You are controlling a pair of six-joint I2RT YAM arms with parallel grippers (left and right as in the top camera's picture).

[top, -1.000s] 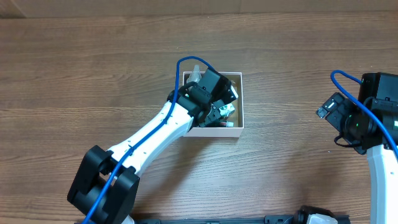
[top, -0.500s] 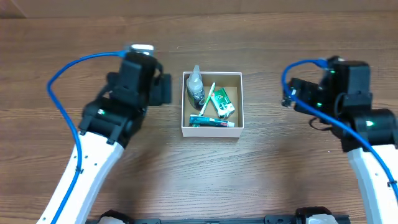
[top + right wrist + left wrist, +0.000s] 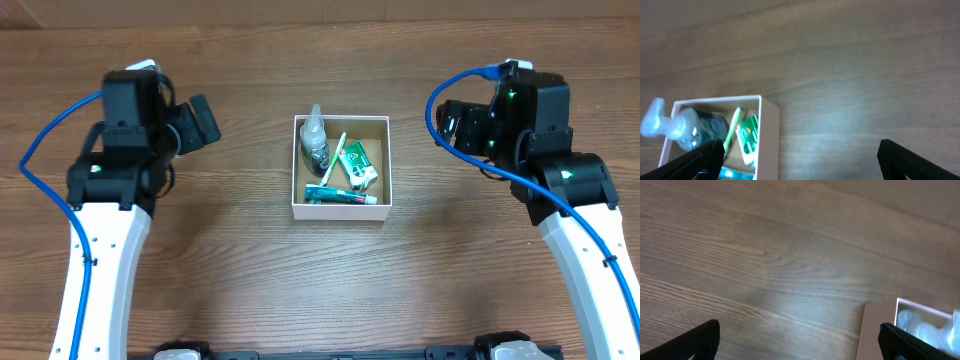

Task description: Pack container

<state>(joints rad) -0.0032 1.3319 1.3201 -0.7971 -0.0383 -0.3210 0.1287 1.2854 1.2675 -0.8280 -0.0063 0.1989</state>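
The container (image 3: 340, 211), a small white box with a brown inside, sits mid-table. In it lie a spray bottle (image 3: 315, 140), a green-and-white toothbrush (image 3: 335, 158), a green packet (image 3: 358, 165) and a toothpaste tube (image 3: 343, 196). My left gripper (image 3: 197, 124) hovers well left of the box, open and empty. My right gripper (image 3: 452, 124) hovers to its right, also open and empty. The left wrist view shows the left gripper (image 3: 800, 342) wide over bare wood, with the container's wall (image 3: 877, 330) by one finger. Under the right gripper (image 3: 800, 160) is bare wood, with the container off to its left.
The brown wooden tabletop (image 3: 330, 290) surrounds the box on all sides. Blue cables loop off both arms, one near the left arm (image 3: 60, 130) and one near the right (image 3: 440, 100). No other loose objects show.
My left arm has lifted out of the container and swung back to the left, its jaws opening on nothing. My right arm has shifted inward from the table's right edge.
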